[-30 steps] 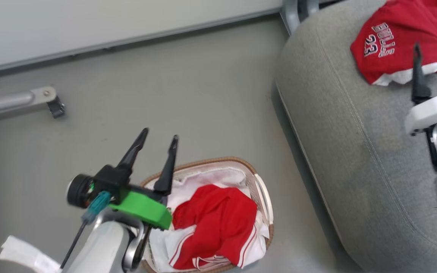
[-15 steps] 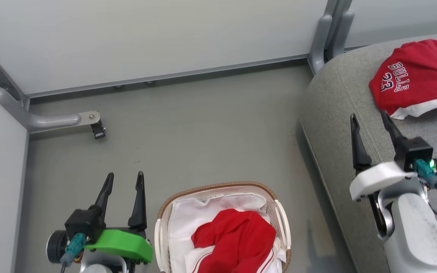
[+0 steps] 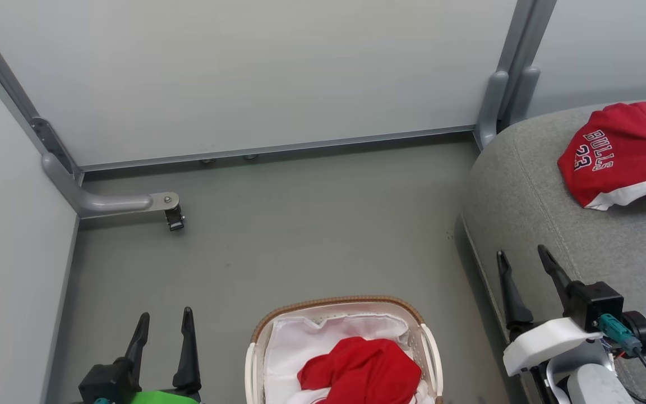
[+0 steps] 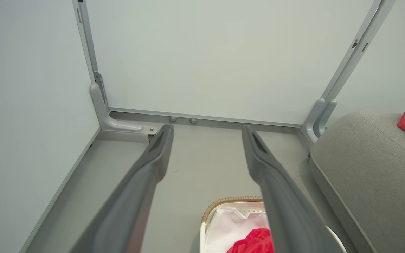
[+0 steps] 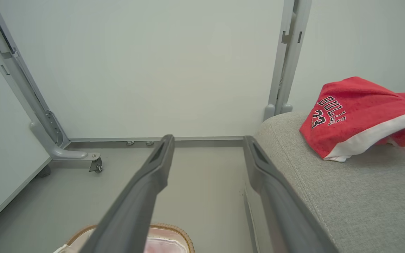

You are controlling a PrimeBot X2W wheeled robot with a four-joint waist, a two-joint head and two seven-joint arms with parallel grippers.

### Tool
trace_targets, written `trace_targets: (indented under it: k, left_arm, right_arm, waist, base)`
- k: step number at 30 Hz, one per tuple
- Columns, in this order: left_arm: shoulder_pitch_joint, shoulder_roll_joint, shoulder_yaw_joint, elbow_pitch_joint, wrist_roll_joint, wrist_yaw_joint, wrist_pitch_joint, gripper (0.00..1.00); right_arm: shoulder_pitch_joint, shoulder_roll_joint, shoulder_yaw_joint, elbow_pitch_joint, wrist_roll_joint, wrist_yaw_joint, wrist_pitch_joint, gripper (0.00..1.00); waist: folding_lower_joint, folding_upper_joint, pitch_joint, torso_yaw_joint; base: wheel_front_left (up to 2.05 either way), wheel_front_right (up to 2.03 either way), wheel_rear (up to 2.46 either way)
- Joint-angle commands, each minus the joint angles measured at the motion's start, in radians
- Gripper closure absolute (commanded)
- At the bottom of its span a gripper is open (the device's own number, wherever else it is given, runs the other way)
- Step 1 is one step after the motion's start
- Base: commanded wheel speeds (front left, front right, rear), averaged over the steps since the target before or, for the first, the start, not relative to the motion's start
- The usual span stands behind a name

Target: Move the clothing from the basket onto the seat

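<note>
Clothing (image 3: 617, 154) lies on the seat (image 3: 570, 247), and perhaps shorts (image 3: 359, 373) in the basket (image 3: 335, 303). Left gripper (image 3: 165, 315) and right gripper (image 3: 522, 252) have jaws apart.

- head camera: view shifted since one second ago; more wall (image 3: 272, 73) in frame, basket (image 3: 334, 303) now at bottom edge, partly cut off. Camera shift, not moves of objects.
- left gripper (image 3: 166, 312): one second ago raised over basket rim; now at lower left, over floor (image 3: 300, 224), beside basket, apart from it.
- right gripper (image 3: 522, 252): one second ago fingertips at BULLS 23 garment (image 3: 620, 163) on seat (image 3: 530, 191); now drawn back to seat's near edge, well apart from garment.
</note>
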Motion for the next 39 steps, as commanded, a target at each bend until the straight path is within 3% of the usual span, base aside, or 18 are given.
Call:
trace_targets:
  k: [1,33,39]
  left_arm:
    - [0.009,0.0,-0.004,-0.005,-0.004,-0.003,0.0,0.0]
    - [-0.014,-0.001,-0.052,-0.005,-0.005,0.001,0.0,0.0]
    - [-0.083,0.0,-0.1,0.026,0.061,-0.022,0.0,0.0]
  right_arm:
    - [0.013,-0.004,0.005,-0.003,-0.006,-0.001,-0.002,0.0]
    - [0.019,-0.004,0.031,0.001,0.01,-0.001,-0.002,0.0]
    - [-0.005,-0.004,0.009,-0.004,-0.002,-0.001,-0.002,0.0]
  waist:
    - [0.0001,0.0116,-0.007,0.007]
    - [0.0001,0.0116,0.001,-0.001]
    - [0.0001,0.0116,0.036,0.003]
  base:
    - [0.0,0.0,0.0]
    - [0.0,0.0,0.0]
    - [0.0,0.0,0.0]
